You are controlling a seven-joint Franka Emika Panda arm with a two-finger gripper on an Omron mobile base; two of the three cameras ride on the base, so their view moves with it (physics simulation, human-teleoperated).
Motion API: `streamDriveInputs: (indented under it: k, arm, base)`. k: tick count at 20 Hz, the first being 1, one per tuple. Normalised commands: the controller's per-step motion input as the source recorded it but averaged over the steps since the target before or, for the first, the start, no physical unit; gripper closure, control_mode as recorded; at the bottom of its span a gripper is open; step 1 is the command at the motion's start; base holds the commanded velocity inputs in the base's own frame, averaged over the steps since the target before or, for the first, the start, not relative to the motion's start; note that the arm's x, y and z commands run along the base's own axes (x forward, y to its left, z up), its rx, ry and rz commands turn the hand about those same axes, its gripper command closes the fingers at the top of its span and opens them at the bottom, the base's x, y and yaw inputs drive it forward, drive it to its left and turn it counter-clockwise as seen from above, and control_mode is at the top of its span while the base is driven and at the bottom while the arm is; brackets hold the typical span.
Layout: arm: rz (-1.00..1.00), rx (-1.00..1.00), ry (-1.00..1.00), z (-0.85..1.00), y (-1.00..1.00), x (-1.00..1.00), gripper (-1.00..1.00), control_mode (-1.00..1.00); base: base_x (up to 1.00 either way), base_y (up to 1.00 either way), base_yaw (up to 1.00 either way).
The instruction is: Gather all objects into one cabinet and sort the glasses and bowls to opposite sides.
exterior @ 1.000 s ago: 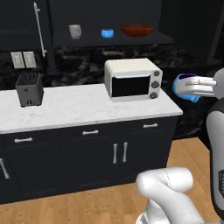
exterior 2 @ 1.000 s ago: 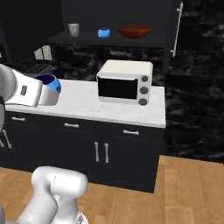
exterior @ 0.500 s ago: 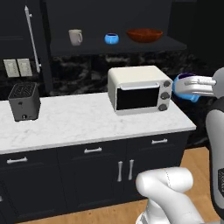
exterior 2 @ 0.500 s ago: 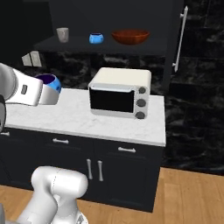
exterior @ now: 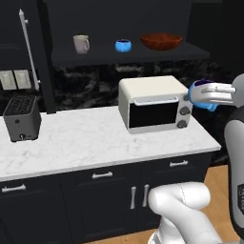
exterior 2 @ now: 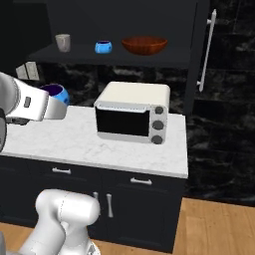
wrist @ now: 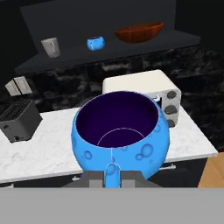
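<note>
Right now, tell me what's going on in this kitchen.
The arm is carrying a blue mug in its shut gripper, held in the air in front of the counter by the toaster oven. On the open cabinet's shelf above stand the mug at the left, a second blue mug in the middle and the brown bowl at the right. A toaster sits at the counter's left end. The carried mug is not yet on the shelf.

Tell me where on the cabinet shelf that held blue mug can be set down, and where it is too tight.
The claw is shut on the blue mug's handle. On the shelf, bare room lies right of the reddish-brown bowl and left of the pale mug. The gap between the shelf's small blue mug and the reddish-brown bowl looks tightest.
</note>
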Motion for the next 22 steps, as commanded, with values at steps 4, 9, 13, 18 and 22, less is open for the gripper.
streamDriveInputs:
  k: [4,9,13,18,22]
  arm:
    - [0.00,0.00,0.00,0.00,0.00,0.00,1.00,1.00]
    - [0.00,0.00,0.00,0.00,0.00,0.00,1.00,1.00]
    - [0.00,0.00,0.00,0.00,0.00,0.00,1.00,1.00]
    - [0.00,0.00,0.00,0.00,0.00,0.00,1.00,1.00]
    - [0.00,0.00,0.00,0.00,0.00,0.00,1.00,1.00]
  base:
    - [0.44,0.02,-0.03]
    - [0.44,0.08,-0.01]
    - [0.46,0.04,0.00]
    - [0.38,0.09,0.00]
    - [0.08,0.00,0.00]
